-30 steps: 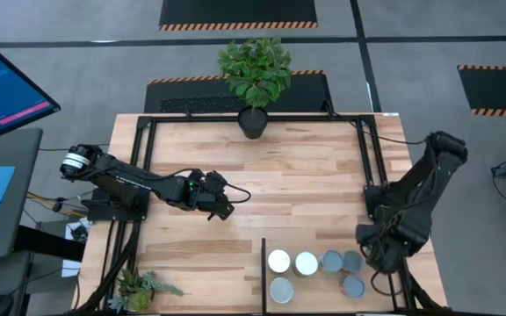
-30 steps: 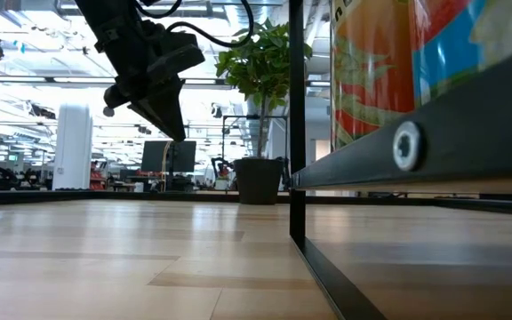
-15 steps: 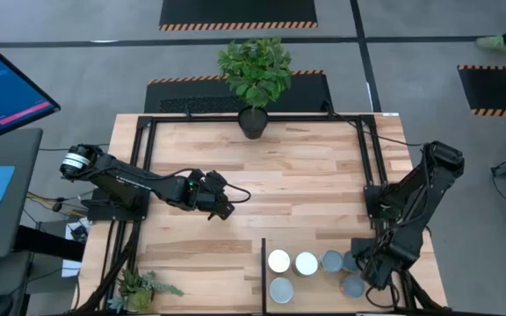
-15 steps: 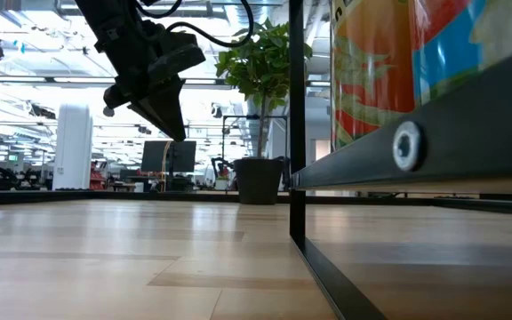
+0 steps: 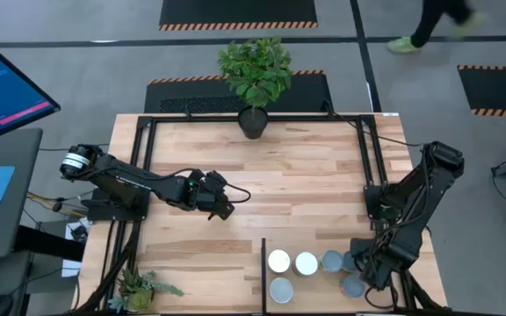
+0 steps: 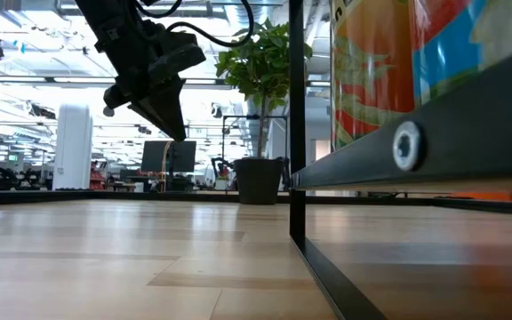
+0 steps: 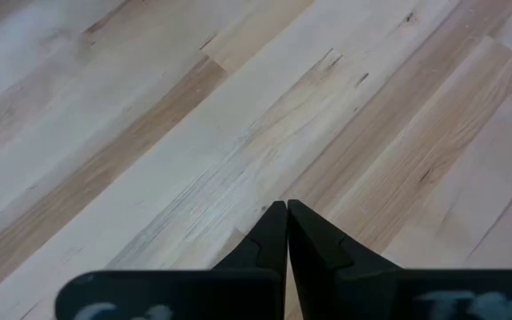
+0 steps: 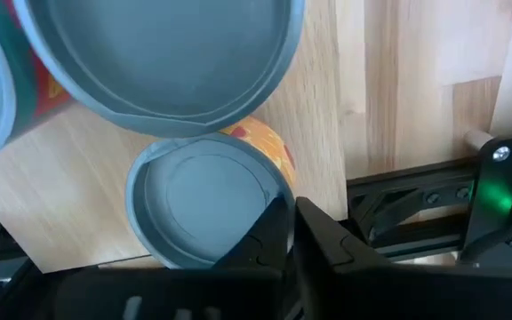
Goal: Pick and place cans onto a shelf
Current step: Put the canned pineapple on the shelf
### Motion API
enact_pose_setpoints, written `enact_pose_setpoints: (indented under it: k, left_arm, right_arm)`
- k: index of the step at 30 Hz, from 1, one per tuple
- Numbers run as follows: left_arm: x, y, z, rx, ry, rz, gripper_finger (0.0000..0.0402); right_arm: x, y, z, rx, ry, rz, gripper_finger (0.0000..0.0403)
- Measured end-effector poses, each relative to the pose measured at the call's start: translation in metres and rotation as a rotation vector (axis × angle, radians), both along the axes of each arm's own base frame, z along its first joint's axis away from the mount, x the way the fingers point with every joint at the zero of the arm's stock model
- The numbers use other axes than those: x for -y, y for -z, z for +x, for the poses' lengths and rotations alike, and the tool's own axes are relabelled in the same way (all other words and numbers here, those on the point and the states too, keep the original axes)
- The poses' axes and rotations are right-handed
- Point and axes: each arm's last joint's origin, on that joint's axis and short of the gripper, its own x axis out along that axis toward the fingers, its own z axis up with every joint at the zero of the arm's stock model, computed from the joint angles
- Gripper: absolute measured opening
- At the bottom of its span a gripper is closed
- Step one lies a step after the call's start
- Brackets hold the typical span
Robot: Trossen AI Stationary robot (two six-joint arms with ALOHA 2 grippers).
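6 cans [image 5: 307, 263] stand on the shelf [image 5: 319, 297] at the table's near right. The right gripper [image 8: 292, 229] hovers over them, fingers pressed together, empty. The left gripper [image 7: 286, 233] hangs narrow above bare tabletop [image 5: 297, 184].

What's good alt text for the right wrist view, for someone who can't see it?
The right gripper, fingers together and holding nothing, hangs just above the rim of a grey-topped can with an orange label, on the light-wood shelf. A second, closer can top fills the upper part of the view, and a black part of the robot's own arm shows at the right.
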Motion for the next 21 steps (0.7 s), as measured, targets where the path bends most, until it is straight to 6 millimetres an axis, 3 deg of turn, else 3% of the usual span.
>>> enact_pose_setpoints:
  k: [21]
  left_arm:
    - [0.0,0.0,0.0,0.0,0.0,0.001,0.0]
  right_arm:
    - [0.0011,-0.0001,-0.0007,-0.007,0.087,-0.025,0.0074]
